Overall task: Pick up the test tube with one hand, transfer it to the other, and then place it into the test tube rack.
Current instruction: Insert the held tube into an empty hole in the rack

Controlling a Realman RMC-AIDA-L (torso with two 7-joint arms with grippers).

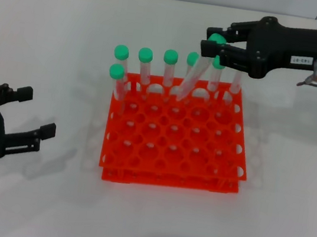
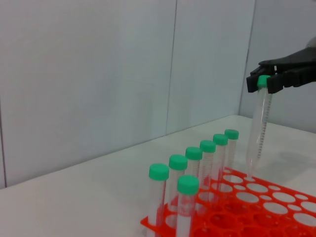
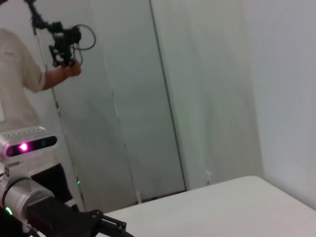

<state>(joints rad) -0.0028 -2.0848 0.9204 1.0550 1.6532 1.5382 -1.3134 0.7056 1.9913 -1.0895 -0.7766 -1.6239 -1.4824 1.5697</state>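
The test tube (image 1: 192, 76) hangs tilted over the back of the test tube rack (image 1: 175, 134), its green cap gripped between the jaws of the right gripper (image 1: 216, 44), the one with a white label on its wrist. In the left wrist view the tube's tip sits just above a hole in the rack's far rows, though whether it has entered the hole is hard to tell. Seven other green-capped tubes (image 1: 144, 64) stand upright along the rack's back row and left corner. The left gripper (image 1: 28, 114) rests low over the white surface (image 1: 69, 34), well apart from the rack, its jaws spread and holding nothing.
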